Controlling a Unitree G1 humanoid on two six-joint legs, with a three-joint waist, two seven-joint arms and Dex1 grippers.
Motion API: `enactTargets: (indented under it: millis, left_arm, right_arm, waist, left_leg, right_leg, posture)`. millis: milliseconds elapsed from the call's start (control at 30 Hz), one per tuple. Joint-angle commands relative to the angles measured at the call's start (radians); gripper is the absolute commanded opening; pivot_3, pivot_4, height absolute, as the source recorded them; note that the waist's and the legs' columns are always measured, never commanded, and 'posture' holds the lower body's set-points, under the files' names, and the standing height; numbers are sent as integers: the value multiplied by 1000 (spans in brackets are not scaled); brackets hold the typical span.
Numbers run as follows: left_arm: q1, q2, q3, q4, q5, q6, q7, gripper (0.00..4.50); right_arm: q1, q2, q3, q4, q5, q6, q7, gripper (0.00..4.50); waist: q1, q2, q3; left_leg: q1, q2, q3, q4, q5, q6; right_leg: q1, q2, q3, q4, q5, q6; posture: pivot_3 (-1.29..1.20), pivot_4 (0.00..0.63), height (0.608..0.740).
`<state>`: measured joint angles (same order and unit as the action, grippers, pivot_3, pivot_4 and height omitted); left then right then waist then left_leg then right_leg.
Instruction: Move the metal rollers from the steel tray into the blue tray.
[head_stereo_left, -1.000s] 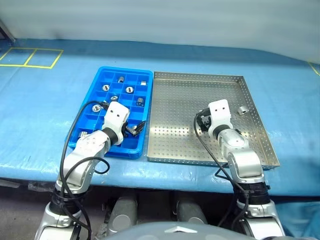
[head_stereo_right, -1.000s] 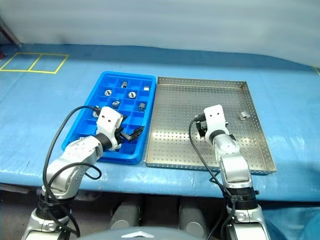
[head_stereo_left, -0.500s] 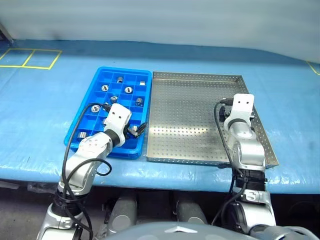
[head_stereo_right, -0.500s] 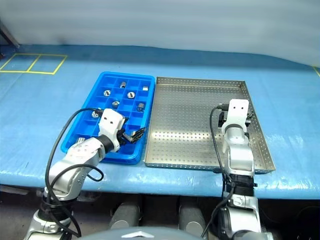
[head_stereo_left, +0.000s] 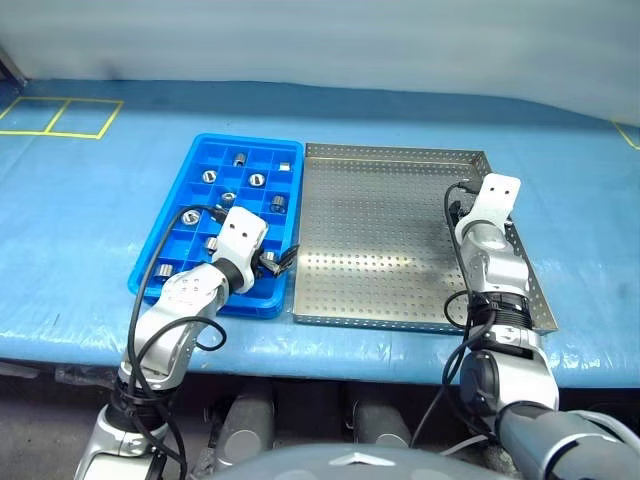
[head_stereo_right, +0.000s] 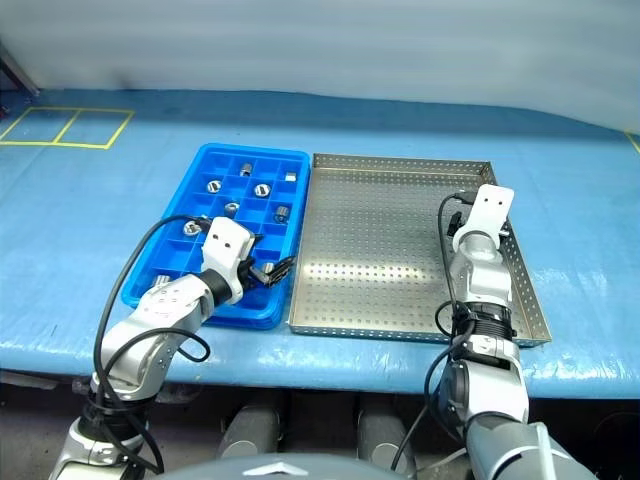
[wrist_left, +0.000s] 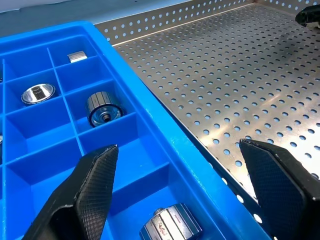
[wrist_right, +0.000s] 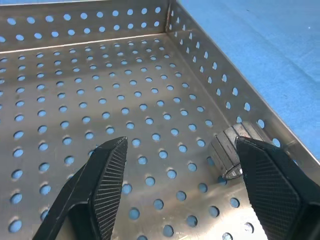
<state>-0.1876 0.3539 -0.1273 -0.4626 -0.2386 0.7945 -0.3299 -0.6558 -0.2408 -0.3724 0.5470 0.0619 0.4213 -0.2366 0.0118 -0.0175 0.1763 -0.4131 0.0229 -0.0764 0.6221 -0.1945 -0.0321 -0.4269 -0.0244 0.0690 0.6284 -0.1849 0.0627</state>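
both jaws stand wide apart and i see nothing held in either one. my left gripper (wrist_left: 175, 190) hangs over the near right corner of the blue tray (head_stereo_left: 160, 250), its two fingers (wrist_left: 90, 185) spread across the tray's edge, one over the blue tray and one over the steel tray (head_stereo_left: 390, 240). one roller (wrist_left: 170, 226) lies in the box just under it, touching no finger.

my right gripper (wrist_right: 180, 185) is low over the right side of the steel tray. one roller (wrist_right: 236, 150) lies on its side there, right against the tray's right rim. it sits beside the inside of one finger (wrist_right: 270, 185), but i cannot tell if they touch.

more rollers (head_stereo_left: 257, 180) sit in the blue tray's boxes, one to a box. the two trays lie side by side on the blue sheet (head_stereo_left: 80, 190).
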Motion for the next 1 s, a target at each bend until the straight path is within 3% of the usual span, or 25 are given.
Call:
enactTargets:
  millis: [33, 433, 767, 867, 1000]
  left_arm:
    - [-1, -4, 10, -40, -2, -16, 0, 4235]
    - [3, -4, 10, -42, 1, -15, 4, 4235]
    - [15, -11, 9, -45, 2, -17, 11, 4235]
    - [11, -10, 26, -46, 3, -18, 15, 4235]
    - [11, -2, 33, -48, 4, -17, 15, 4235]
  right_arm:
    - [-47, -8, -33, 52, 14, -60, -70, 3629]
    - [-178, 14, -134, 230, 100, -209, -303, 3629]
    - [-213, 16, -156, 356, 166, -204, -325, 3629]
    - [-222, 15, -158, 393, 181, -207, -323, 3013]
    - [-226, 13, -148, 416, 186, -234, -321, 1777]
  waist:
    - [1, 0, 0]
    - [0, 0, 0]
    - [-2, 0, 0]
    - [-1, 0, 0]
    - [-4, 0, 0]
  left_leg:
    - [0, 0, 0, 0, 0, 0]
    - [0, 0, 0, 0, 0, 1]
    - [0, 0, 0, 0, 0, 1]
    - [0, -1, 0, -1, 1, 2]
    - [0, -1, 0, 0, 0, 2]
  right_leg:
    - [0, 0, 0, 0, 0, 0]
    - [0, 0, 0, 0, 0, 0]
    - [0, 0, 1, 0, 0, 0]
    - [0, 0, 0, 0, 0, 0]
    - [1, 0, 1, 0, 0, 0]
  posture:
    - [183, 150, 740]
    - [192, 150, 740]
    - [203, 150, 740]
    - [203, 150, 740]
    - [211, 150, 740]
